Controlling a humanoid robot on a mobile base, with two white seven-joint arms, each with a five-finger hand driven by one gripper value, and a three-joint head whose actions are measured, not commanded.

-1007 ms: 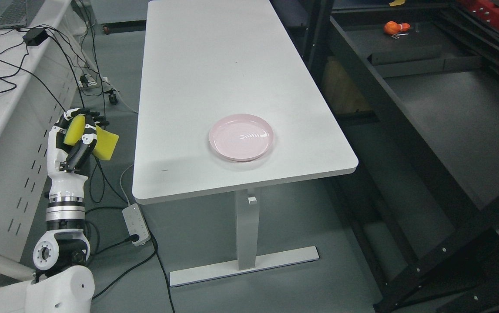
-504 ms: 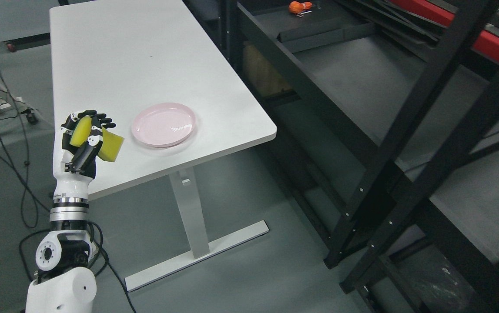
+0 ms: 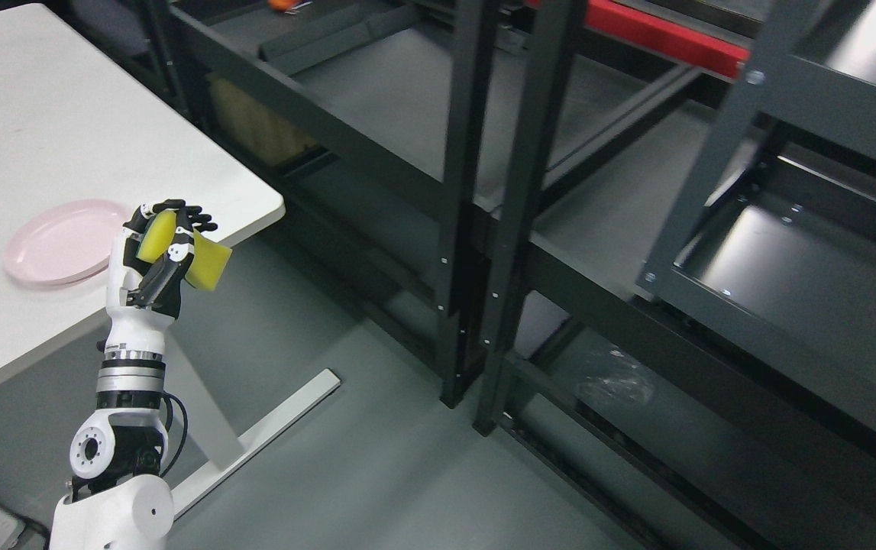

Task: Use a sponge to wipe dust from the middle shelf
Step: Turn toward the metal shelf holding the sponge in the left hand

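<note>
The sponge (image 3: 195, 256) is sitting in the left hand (image 3: 156, 256), yellow, its long axis running left to right and tilting down toward the right, with the free end sticking out past the black fingers (image 3: 182, 214). The hand is clenching it firmly, raised on an upright forearm at the near left, and is overlapping the near right corner of the white counter (image 3: 63, 114). A pink plate (image 3: 56, 241) is lying on the counter just left of the hand. The right hand is not showing.

The shelf rack (image 3: 483, 191) is standing to the right of the hand and farther off, well apart from the sponge. The middle shelf (image 3: 407, 84) is stretching from far left toward near right behind the dark uprights. So the sponge is needing to travel rightward and away, and the left hand is the only one placed to do it.

Against the earlier frames, the whole view is swinging right: counter and plate are sliding to the left edge and the rack is filling the frame. That is camera motion. The grasp on the sponge is unchanged.
</note>
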